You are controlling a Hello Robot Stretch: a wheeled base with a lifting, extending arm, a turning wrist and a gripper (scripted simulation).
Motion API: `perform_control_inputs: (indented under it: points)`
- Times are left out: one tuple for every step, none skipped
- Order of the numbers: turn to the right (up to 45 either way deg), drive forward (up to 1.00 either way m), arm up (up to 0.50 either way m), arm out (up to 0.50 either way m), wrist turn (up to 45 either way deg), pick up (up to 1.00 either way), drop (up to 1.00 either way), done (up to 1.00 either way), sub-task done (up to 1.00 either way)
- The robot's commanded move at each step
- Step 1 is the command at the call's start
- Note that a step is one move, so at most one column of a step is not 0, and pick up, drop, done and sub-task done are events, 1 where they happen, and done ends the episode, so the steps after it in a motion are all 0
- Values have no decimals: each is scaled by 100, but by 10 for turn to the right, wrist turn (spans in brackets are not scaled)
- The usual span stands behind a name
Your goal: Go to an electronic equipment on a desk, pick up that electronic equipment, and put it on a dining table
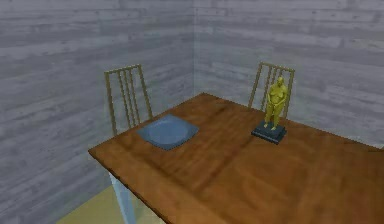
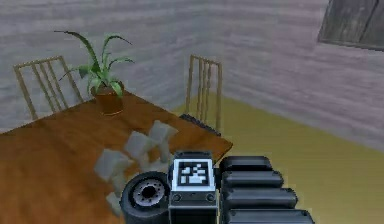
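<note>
Claw at the near edge of a wooden bench.
Just beyond the claw, pale blocky shapes show against the benchtop. Whether they are the electronic equipment, or whether the claw holds anything, cannot be told. Farther out past the claw stands a potted plant.

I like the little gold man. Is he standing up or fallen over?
Standing up. The gold statue is upright on the wooden table, head at the top and feet at the bottom.

wooden table | blue flat pad near far edge | gold statuette on dark base | two chairs behind
</note>
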Motion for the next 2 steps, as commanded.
perform_control_inputs:
  points:
    - [30,0,0,0,0,0,0,0,0]
    - [-450,0,0,0,0,0,0,0,0]
